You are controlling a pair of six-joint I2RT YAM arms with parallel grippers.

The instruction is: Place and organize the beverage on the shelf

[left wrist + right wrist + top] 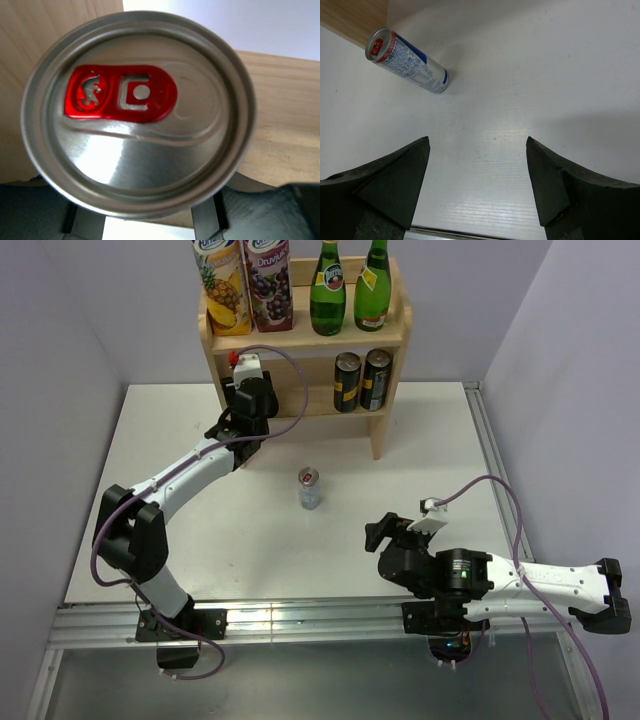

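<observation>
Holding my left gripper (248, 400) clenched on a red-tabbed can (140, 115), I have it at the left end of the shelf's (300, 340) lower tier. My right gripper (477, 165) hangs released near the table's (400, 460) front edge, with a blue-and-silver can (309, 490) upright mid-table.

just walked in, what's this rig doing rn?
Stocking drinks on the shelf. The left claw is shut on a silver red-tab can, held at the lower tier, left of two dark cans already there. The top tier holds two juice cartons and two green bottles. Another slim can stands untouched on the table. The right claw is open and empty, low over the table near the front.
</observation>
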